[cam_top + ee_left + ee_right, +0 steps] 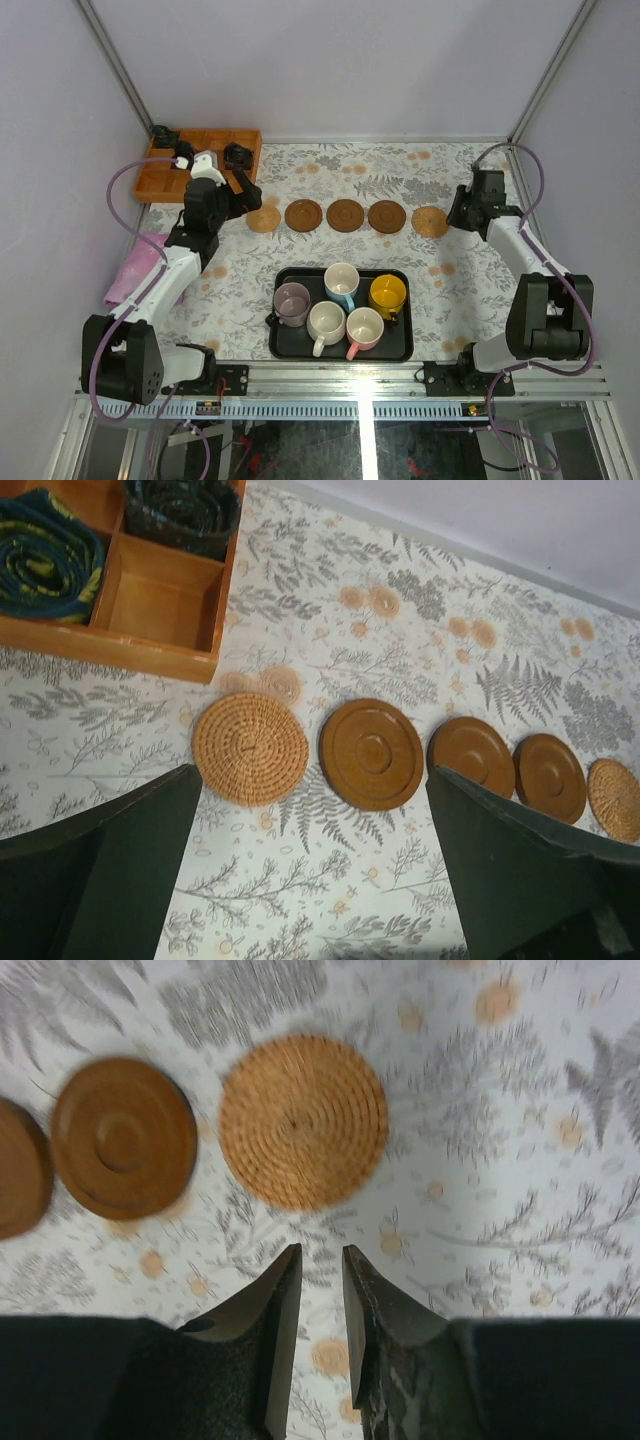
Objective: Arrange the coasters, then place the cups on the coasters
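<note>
Starting nearest me, the tray (281, 349) holds all five cups: mauve (292, 303), cream (325, 322), pink-handled (364, 327), blue (342, 281) and yellow (387, 293), packed so close that neighbours touch. None sits on a coaster yet.

Beyond the tray the coasters lie in a row: woven (264, 219), three wooden (303, 214) (345, 214) (387, 216), and woven again (430, 221). They are near each other, not touching.

My left gripper (312, 780) hangs beyond the tray's left corner, by the row's left end, jaws spread wide and empty. My right gripper (322, 1255) hangs beyond the tray's right corner, jaws almost closed with only a slit between them, on nothing. Farthest, beyond the tray's left side, stands the box (160, 180).

I judge the arranging about done, so cups come next. The risk is in the tray: reaching for one cup could shove or tip its neighbour, because they crowd together with handles pointing different ways. A cup set down off-centre could push a thin coaster along the cloth and spoil the row.
</note>
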You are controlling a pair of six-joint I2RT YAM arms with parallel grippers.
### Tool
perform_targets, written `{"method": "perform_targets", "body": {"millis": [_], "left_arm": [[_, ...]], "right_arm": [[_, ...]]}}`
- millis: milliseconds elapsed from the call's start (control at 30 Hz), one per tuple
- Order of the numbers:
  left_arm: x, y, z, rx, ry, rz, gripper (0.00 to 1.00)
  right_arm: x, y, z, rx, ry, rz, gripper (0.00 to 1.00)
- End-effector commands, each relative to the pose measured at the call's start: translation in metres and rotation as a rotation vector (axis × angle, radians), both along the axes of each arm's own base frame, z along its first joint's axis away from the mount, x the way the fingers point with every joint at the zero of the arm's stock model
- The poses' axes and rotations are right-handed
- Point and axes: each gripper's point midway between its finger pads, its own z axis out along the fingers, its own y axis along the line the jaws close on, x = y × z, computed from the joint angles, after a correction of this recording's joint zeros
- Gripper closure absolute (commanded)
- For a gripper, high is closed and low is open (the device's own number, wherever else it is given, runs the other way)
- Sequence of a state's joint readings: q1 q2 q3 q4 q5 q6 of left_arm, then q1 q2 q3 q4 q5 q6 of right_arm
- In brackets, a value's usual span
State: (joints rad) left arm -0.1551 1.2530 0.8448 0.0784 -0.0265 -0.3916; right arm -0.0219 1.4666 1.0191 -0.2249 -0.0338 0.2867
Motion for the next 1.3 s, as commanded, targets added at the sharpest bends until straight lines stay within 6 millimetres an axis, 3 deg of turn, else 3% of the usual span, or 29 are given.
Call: {"method": "perform_targets", "body": {"millis": [0,167,433,1000,1267], "left_arm": [[-0.001,0.003,0.006,-0.017,-0.064,0.010,0.05],[-0.004,0.003,-0.014,-0.025,-0.014,0.010,0.05],[-0.002,-0.001,-0.031,-0.051,0.023,0.007,0.06],[-0.005,0.000,-0.040,-0.053,0.067,0.019,0.06],[-0.009,0.004,-0.042,-0.045,0.079,0.041,0.06]], "right_arm": [[-0.020,0.005,-0.023,-0.010,0.082,-0.010,0.71],[-0.036,0.014,-0.047,-0.041,0.180,0.015,0.72],[-0.039,0.022,-0.061,-0.048,0.244,0.039,0.72],[-0.040,0.019,-0.080,-0.063,0.280,0.018,0.72],[-0.028,0.018,-0.085,-0.070,0.272,0.009,0.72]]}}
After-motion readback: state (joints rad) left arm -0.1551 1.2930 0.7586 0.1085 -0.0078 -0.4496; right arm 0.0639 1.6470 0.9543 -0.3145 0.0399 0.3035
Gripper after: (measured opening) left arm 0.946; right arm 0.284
